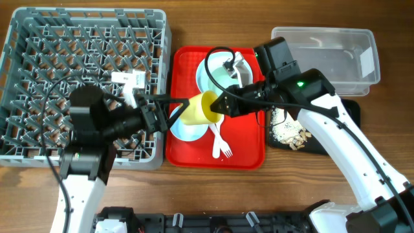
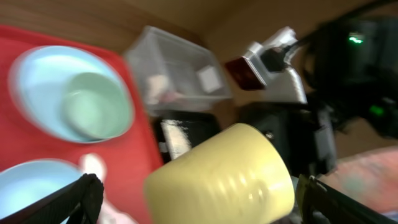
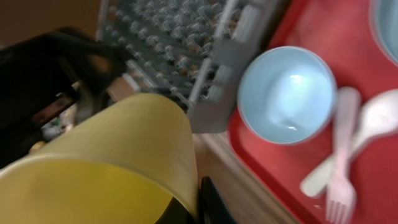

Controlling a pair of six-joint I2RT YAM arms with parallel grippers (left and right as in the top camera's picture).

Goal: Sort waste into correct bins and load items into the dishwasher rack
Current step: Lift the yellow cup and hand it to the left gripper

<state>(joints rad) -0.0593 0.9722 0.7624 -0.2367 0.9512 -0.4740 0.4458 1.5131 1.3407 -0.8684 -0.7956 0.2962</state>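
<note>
Handover of the yellow cup (image 1: pixel 196 109) was judged to be in hand. Above the red tray (image 1: pixel 187 154), the cup was pinched at its rim by the right gripper (image 1: pixel 218 104). The left gripper (image 1: pixel 169 111) was spread wide around it, seemingly untouched. Closing there was called for next, then carriage to the dishwasher rack (image 1: pixel 84 13), far left.

The left arm (image 1: pixel 81 184), lower left of the overhead frame, has a white lower link and black cylindrical joint housings. A thin black cable (image 1: pixel 57 175) runs beside the link. The right arm (image 1: pixel 339 139), at the right side, has white curved links. Its black joint housing carries a lit green indicator (image 1: pixel 299 83). A white box module (image 1: pixel 278 57) sits at upper centre, fed by a black cable loop (image 1: pixel 217 53). The left gripper (image 1: pixel 171 111) and right gripper (image 1: pixel 221 103) are black.
</note>
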